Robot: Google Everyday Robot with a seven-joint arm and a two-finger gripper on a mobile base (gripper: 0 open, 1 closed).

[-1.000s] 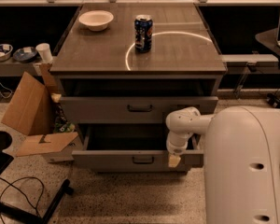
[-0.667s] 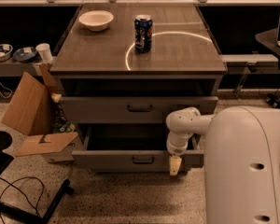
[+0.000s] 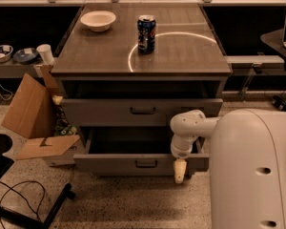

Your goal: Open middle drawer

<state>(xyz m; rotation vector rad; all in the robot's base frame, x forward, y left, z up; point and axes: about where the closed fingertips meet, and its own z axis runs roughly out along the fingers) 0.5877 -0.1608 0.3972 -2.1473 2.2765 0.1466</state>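
Gripper slightly lower at camera-facing front of pulled-out middle drawer

Smooth white rounded arm shell, 2 dark holes; cream-tipped gripper, possibly rubber, at bottom drawer

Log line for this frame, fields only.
gripper: hanging at right front of lower drawer | middle drawer: handle ungrasped | lower drawer: pulled out | tabletop: can, bowl

Observed: the white arm fills the lower right of the view, its forearm reaching left to a rounded wrist joint bent downward, with the gripper hanging directly beneath it, pointing straight down, low and right of centre.
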